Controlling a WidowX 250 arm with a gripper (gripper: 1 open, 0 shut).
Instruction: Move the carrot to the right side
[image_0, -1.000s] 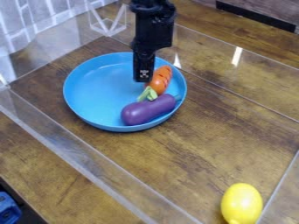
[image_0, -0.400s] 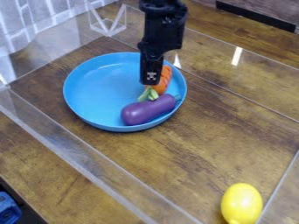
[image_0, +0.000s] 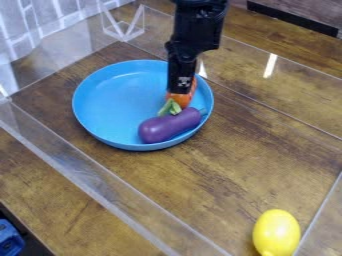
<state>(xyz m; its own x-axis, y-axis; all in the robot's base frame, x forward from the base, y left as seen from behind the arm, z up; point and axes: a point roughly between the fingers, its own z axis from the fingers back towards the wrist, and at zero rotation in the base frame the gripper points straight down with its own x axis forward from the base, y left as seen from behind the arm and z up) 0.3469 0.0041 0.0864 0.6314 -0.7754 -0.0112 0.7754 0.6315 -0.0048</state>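
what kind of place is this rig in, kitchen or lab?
Likely a lab test bench, not a kitchen: wooden table fenced by clear plastic walls, toy carrot, eggplant and lemon, one robot arm.

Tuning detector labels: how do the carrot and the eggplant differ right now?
Colour: carrot is orange with a green top, eggplant purple. Pose: carrot stands steep, leaves down; eggplant lies flat. State: carrot is pinched by the tool, eggplant is free. Shared: similar length, both at the right side of the blue bowl.
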